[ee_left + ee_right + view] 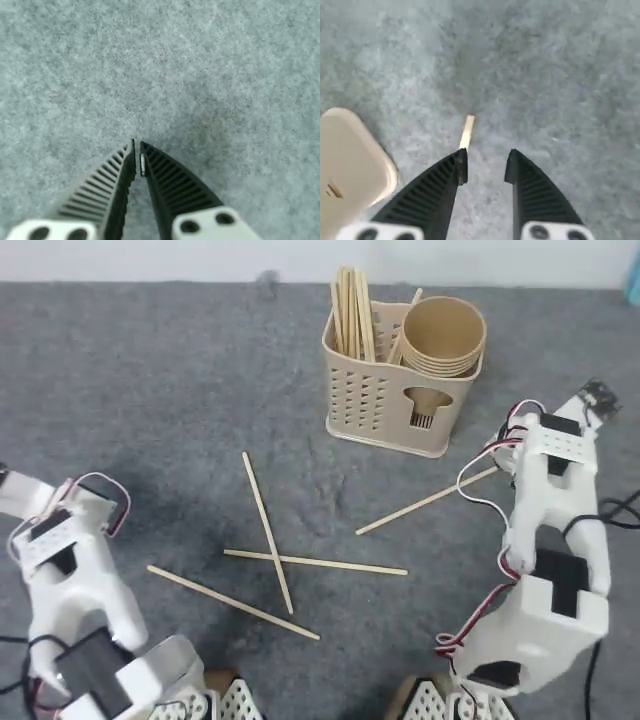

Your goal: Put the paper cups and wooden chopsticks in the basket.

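The basket [385, 400] stands near the table's [160, 370] far edge, holding stacked paper cups [443, 335] and several chopsticks [350, 310]. Two loose chopsticks [268, 532] cross mid-table and a third lies near them, with open cloth around them. A fourth chopstick [425, 502] lies just beside the right arm's [550, 530] parted, empty jaws. The left arm's [70, 580] jaws are together over bare table near the left edge.

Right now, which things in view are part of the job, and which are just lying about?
Job:
- basket
- stack of paper cups, already in it
- chopsticks standing in it
- four loose chopsticks on the mat; one has its end just ahead of the right gripper

Not job:
- grey mat
- blue-green thing at the far edge, too cropped to identify
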